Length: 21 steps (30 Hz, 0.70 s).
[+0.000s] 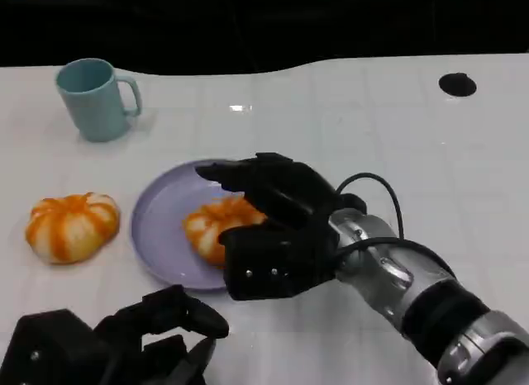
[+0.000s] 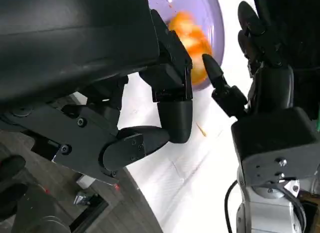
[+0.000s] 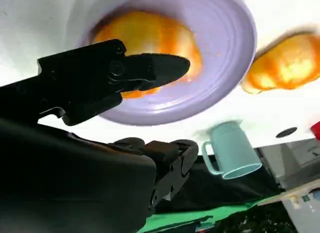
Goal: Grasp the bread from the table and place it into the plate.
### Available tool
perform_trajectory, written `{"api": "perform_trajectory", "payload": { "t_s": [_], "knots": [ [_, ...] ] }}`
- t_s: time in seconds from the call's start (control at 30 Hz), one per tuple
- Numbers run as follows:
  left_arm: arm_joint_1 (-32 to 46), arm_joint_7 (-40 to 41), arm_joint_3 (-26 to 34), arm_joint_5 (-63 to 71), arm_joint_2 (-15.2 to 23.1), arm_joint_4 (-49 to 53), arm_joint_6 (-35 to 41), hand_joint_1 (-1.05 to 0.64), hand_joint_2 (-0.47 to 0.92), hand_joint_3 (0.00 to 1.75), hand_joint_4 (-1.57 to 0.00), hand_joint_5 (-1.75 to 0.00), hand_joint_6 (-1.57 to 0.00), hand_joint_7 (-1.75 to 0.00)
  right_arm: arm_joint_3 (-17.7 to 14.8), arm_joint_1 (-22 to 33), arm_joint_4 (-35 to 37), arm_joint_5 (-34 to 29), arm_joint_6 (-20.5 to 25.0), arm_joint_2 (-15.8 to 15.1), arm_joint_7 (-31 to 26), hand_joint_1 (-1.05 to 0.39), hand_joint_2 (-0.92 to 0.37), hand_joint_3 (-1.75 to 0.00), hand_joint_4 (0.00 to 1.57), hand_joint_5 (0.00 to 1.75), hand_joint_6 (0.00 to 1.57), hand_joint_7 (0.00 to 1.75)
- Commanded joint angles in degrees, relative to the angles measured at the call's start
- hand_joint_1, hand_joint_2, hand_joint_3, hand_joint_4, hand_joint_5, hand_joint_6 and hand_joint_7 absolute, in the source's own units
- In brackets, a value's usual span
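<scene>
An orange-and-white bread lies on the purple plate near the table's middle. My right hand hovers just over its right side with the fingers spread and nothing gripped. In the right wrist view the thumb reaches across the bread while the other fingers stay off the plate. A second bread sits on the table left of the plate. My left hand rests at the lower left, fingers loosely bent, holding nothing.
A teal mug stands at the back left, handle to the right. A small black round hole marks the table's far right. The white table ends at a dark edge along the back.
</scene>
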Motion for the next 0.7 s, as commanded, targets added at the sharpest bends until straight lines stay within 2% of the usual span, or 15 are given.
{"api": "perform_trajectory", "payload": {
  "t_s": [0.03,0.2,0.33,0.53,0.6,0.7],
  "knots": [
    [0.1,0.2,0.1,0.1,0.4,0.0,-0.2,-0.25,0.72,0.84,-0.68,-1.75,-0.61,-1.33,-0.3,1.9,-4.9,1.1,1.3,-2.3,3.0,-0.73,-0.92,-0.32,0.01,0.31,0.21,0.0],
    [0.1,0.2,-0.1,0.6,0.6,0.2,-0.7,-0.25,0.72,0.84,-0.67,-1.75,-0.6,-1.32,-1.0,5.7,-12.2,2.3,0.9,-5.2,5.1,-0.73,-0.92,-0.32,0.03,0.37,0.23,0.01],
    [0.0,0.5,0.3,-0.1,0.2,0.0,0.3,-0.25,0.72,0.83,-0.67,-1.75,-0.61,-1.32,-2.4,9.8,-18.4,3.5,-1.0,-7.4,3.7,-0.68,-0.92,-0.3,0.12,0.45,0.29,0.04],
    [-0.1,0.4,0.3,0.1,0.3,0.1,0.2,-0.24,0.72,0.84,-0.67,-1.75,-0.61,-1.32,-5.9,17.3,-25.2,7.3,-6.8,-9.4,0.4,-0.59,-0.92,-0.25,0.36,0.67,0.52,0.15],
    [-0.2,0.5,0.3,0.1,0.3,0.1,0.5,-0.24,0.72,0.84,-0.68,-1.75,-0.61,-1.32,-7.1,20.1,-27.8,8.7,-8.5,-10.1,-0.1,-0.55,-0.92,-0.24,0.43,0.77,0.61,0.2],
    [-0.3,0.4,0.4,-0.2,0.2,0.2,0.5,-0.24,0.72,0.84,-0.68,-1.75,-0.61,-1.32,-8.7,24.0,-31.3,10.4,-11.0,-11.0,-0.7,-0.5,-0.92,-0.25,0.44,1.09,0.68,0.31]
  ]
}}
